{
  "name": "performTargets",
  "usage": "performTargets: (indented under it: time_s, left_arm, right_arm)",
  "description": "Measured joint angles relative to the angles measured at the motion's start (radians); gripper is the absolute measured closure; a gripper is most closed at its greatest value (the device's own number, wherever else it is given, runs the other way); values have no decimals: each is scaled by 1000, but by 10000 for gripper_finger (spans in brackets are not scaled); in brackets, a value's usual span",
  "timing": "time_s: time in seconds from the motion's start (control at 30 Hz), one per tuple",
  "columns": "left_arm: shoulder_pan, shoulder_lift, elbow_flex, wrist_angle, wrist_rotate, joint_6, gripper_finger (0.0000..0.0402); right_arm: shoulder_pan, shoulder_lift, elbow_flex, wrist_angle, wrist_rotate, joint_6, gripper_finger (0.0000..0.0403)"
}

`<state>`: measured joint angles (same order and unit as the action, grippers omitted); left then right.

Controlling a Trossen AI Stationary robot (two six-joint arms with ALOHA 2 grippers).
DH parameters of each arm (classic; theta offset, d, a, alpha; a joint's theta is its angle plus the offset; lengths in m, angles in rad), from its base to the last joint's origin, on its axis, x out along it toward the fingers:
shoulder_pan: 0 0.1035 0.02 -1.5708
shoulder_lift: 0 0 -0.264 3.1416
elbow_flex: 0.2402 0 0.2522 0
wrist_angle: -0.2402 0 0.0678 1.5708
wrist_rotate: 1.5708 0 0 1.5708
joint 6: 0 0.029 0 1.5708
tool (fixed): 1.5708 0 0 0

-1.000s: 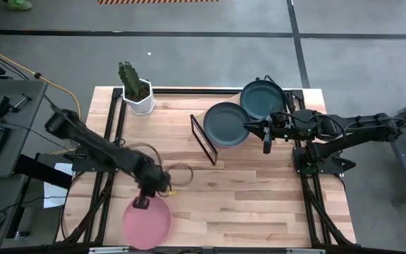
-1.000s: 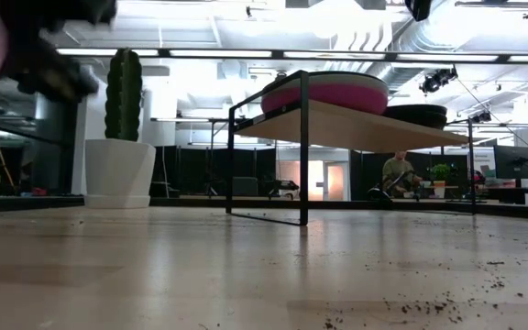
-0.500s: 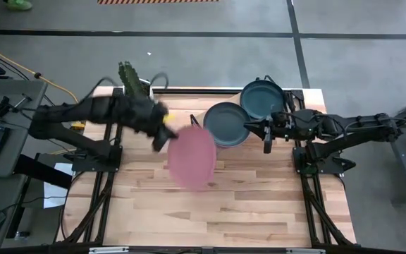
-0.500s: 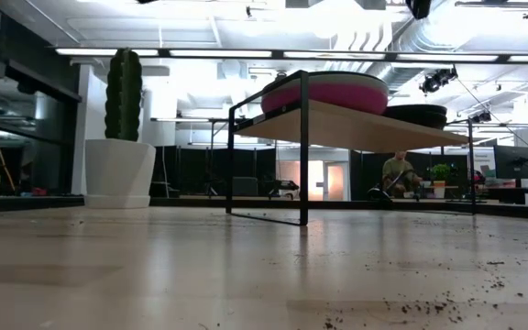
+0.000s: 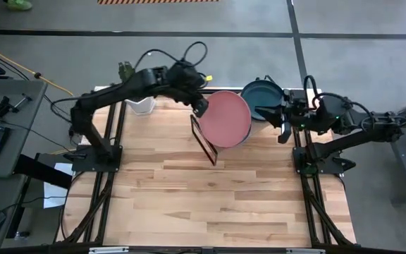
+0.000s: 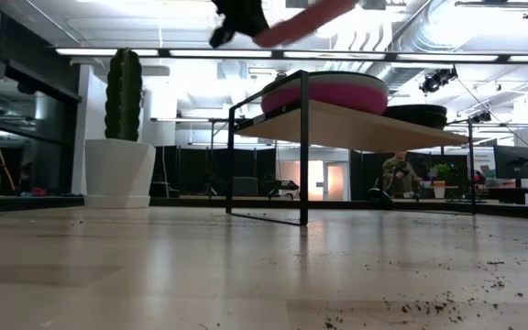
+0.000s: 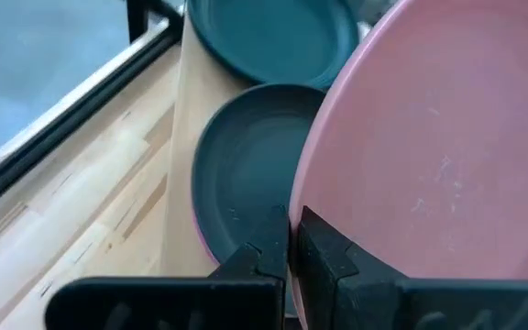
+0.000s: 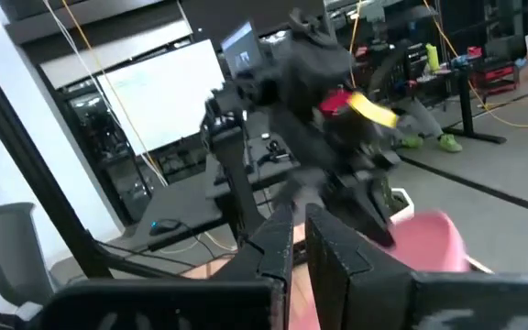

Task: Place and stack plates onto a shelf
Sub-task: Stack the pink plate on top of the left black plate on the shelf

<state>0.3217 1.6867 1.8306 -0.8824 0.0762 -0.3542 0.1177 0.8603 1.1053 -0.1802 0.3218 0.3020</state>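
Note:
My left gripper (image 5: 201,106) is shut on the light pink plate (image 5: 225,118) and holds it in the air over the shelf's left half. The shelf (image 6: 356,128) is a wooden board on a black wire frame (image 5: 204,141). Below the pink plate, a dark green plate (image 7: 255,174) lies on the magenta plate (image 6: 328,92). Another dark green plate (image 5: 263,99) lies on the shelf's right half. My right gripper (image 5: 284,130) is shut and empty above the shelf's right end. The mint-white plate is out of view. My left gripper pinches the pink plate's rim (image 7: 293,218) between its two fingers, on the plate's left side, coming from the table's left. The plate is lifted clear above the stack and is tilted in the low view (image 6: 301,20), its free side higher.
A white pot with a cactus (image 6: 117,170) stands at the table's far left, partly under my left arm (image 5: 138,104). The bare wood tabletop (image 5: 210,197) stretches from the shelf to the near edge. Desks and a person show in the room beyond.
My left gripper has lifted the pink plate from the table's near left edge and swung it up and toward the far right, over the stack on the shelf. The plate is now clear of the table and tilted. My right gripper has risen.

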Motion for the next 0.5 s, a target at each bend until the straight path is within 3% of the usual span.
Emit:
performTargets:
  time_s: [0.23,0.5]
  left_arm:
    - [40,115,24,-16,1,-35,401]
    - [46,161,24,-12,0,-45,401]
  right_arm:
    - [0,2,5,-45,0,13,387]
    - [1,4,5,-108,0,64,387]
